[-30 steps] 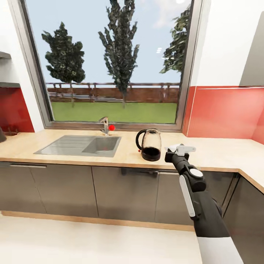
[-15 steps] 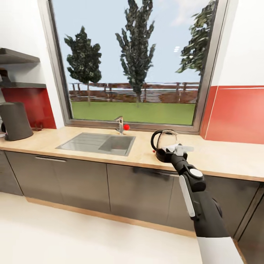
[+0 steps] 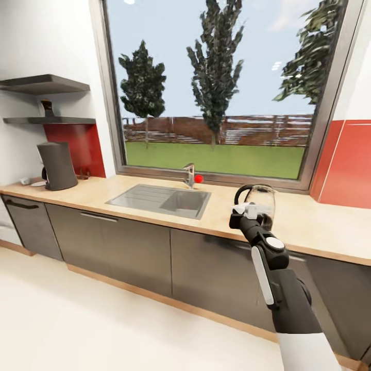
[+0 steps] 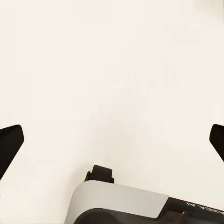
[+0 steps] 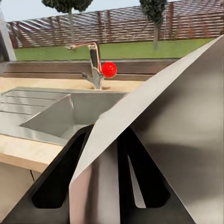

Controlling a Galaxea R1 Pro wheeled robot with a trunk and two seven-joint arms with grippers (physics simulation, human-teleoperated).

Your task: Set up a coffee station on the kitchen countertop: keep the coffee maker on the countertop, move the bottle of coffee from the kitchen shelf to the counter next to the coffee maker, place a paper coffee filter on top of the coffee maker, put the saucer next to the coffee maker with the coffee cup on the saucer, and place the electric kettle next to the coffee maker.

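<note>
Head view has swung left since earlier: coffee maker (image 3: 56, 166) now on countertop (image 3: 319, 226) far left, electric kettle (image 3: 257, 206) behind my right gripper (image 3: 251, 210), grip unclear. Left wrist: fingertips (image 4: 10, 144) spread apart over floor (image 4: 112, 70). Right wrist: sink (image 5: 70, 112), faucet (image 5: 95, 65).

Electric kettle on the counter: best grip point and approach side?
Probably the black loop handle of the electric kettle, approached from the sink side. The kettle stands upright with its handle sticking out toward the sink, and the round glass body looks too wide and slick for the fingers. The right gripper overlaps it in the head view, so the gap between them is unclear.
</note>
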